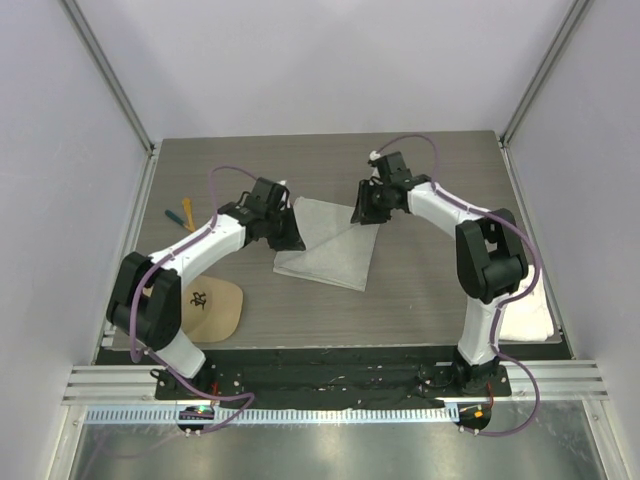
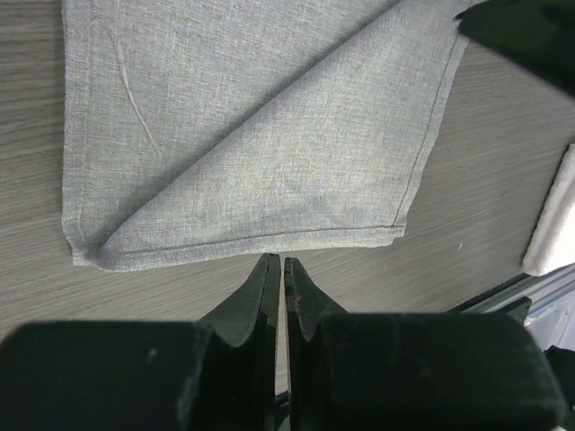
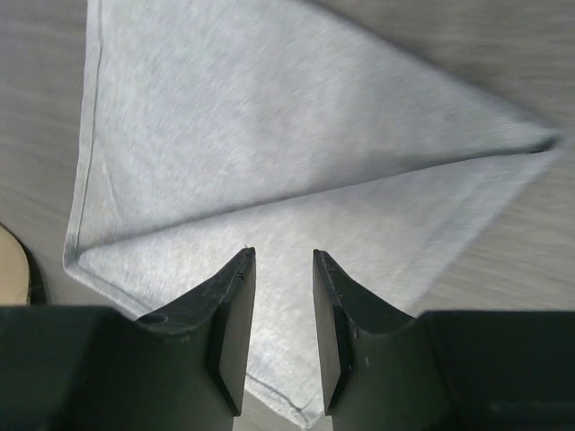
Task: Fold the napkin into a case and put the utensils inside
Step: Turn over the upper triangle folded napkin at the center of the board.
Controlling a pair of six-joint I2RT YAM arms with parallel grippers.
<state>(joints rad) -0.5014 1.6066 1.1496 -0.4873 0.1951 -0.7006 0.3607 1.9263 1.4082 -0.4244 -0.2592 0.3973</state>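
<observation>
Mid-frame on the surface (image 1: 420,290) lies the half-folded napkin (image 1: 330,250); the left pincer (image 2: 277,265), nearly closed and empty, sits above its left part, the right pincer (image 3: 280,260), half open and empty, directly above it.

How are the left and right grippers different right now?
The left gripper has its jaws nearly together; the right gripper has its jaws parted. The left gripper's tips sit over the napkin's left part; the right gripper's sit over the napkin. Both are black and hold nothing.
</observation>
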